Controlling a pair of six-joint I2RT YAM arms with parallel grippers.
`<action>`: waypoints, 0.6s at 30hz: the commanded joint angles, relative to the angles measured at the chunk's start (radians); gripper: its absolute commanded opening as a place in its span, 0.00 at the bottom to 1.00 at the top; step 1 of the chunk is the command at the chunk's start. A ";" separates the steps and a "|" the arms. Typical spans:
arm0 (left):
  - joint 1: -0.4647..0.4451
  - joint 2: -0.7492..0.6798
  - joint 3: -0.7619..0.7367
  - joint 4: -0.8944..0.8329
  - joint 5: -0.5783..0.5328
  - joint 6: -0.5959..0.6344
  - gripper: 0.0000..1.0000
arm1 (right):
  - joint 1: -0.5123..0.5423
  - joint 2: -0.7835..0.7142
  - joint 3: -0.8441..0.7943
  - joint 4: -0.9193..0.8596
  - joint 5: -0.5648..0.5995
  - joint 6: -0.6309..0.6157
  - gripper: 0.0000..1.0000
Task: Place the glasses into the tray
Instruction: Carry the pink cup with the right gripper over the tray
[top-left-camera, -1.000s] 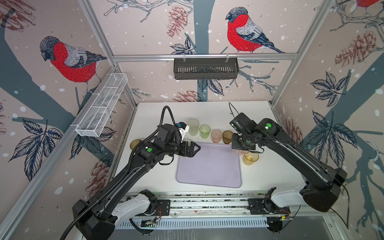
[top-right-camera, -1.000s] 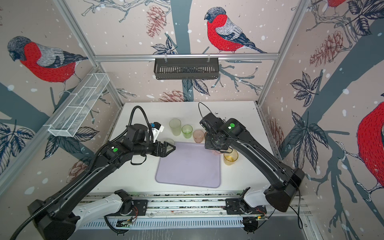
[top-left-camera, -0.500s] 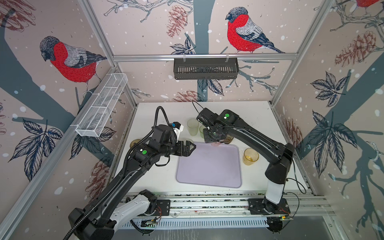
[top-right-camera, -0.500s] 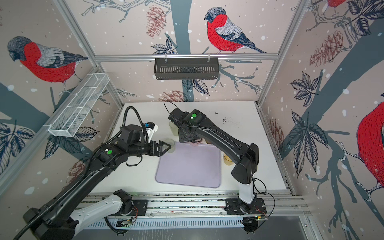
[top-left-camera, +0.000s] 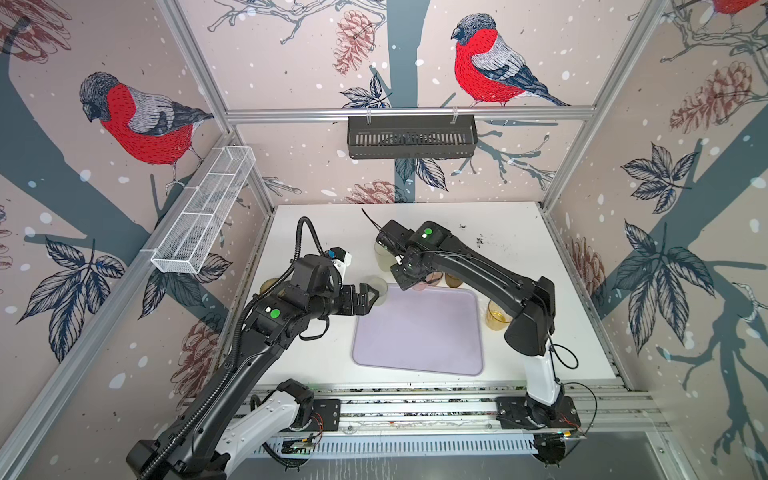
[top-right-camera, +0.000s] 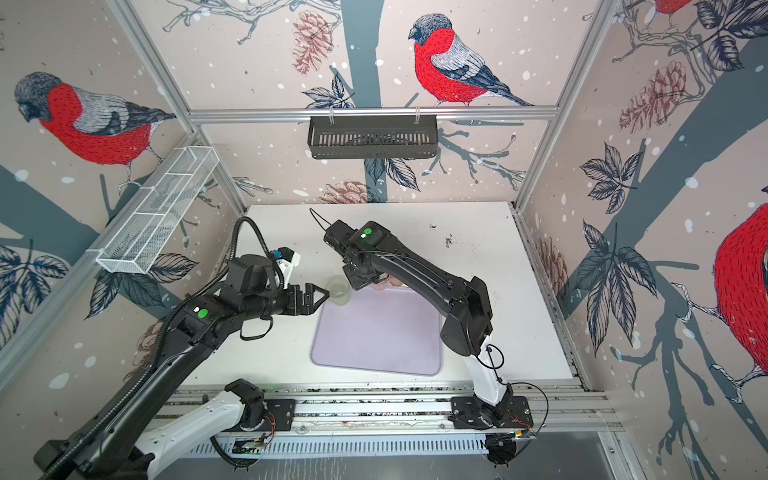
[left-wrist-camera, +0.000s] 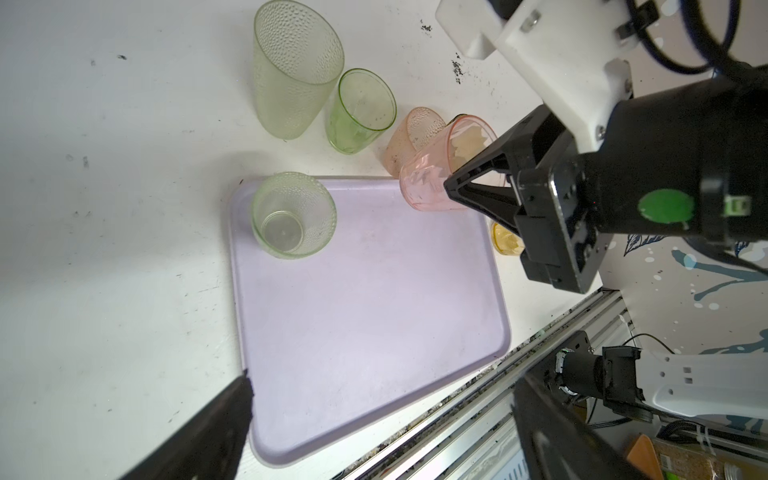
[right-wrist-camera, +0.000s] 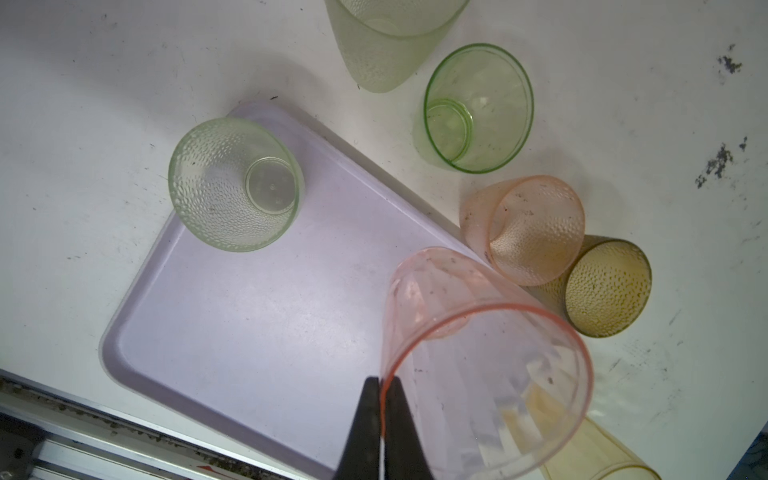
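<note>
The white surface (top-left-camera: 519, 241) carries a large flat pale lilac rectangular tray (top-left-camera: 415, 332), which lies near its middle, toward the near edge.

The left claw (top-right-camera: 321, 296) is released, its jaws wide apart. It sits just left of the tray's far left corner. The right claw (right-wrist-camera: 380, 386) is clenched on the rim of a smooth pink translucent glass (right-wrist-camera: 478, 353), with one finger inside the mouth and one outside. It holds this glass tilted over the tray's far edge, near its middle. Whether the glass's base touches the tray cannot be told.

A row of glasses stands on the surface just beyond the tray's far edge. At the left is a tall pale green dimpled tumbler (left-wrist-camera: 295, 70). To its right come a bright green smooth glass (left-wrist-camera: 359, 112), a peach dimpled glass (right-wrist-camera: 528, 228) and a brown dimpled glass (right-wrist-camera: 602, 286) close beside the peach one.

A short pale green dimpled glass (left-wrist-camera: 291, 216) stands upright inside the tray's far left corner, well below the left claw's fingertips. They do not touch it. An amber glass (top-left-camera: 496, 316) stands on the surface just right of the tray. A brownish glass (top-left-camera: 268, 286) sits at the surface's left edge, partly hidden behind the left arm (top-left-camera: 266, 328).
</note>
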 joint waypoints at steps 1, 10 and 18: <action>0.004 -0.029 -0.022 -0.026 -0.033 -0.025 0.97 | -0.002 0.023 0.008 0.026 -0.026 -0.123 0.00; 0.005 -0.062 -0.032 -0.073 -0.075 -0.043 0.98 | -0.001 0.048 -0.056 0.104 -0.077 -0.224 0.00; 0.006 -0.060 -0.026 -0.107 -0.074 -0.050 0.98 | -0.008 0.104 -0.049 0.137 -0.100 -0.261 0.00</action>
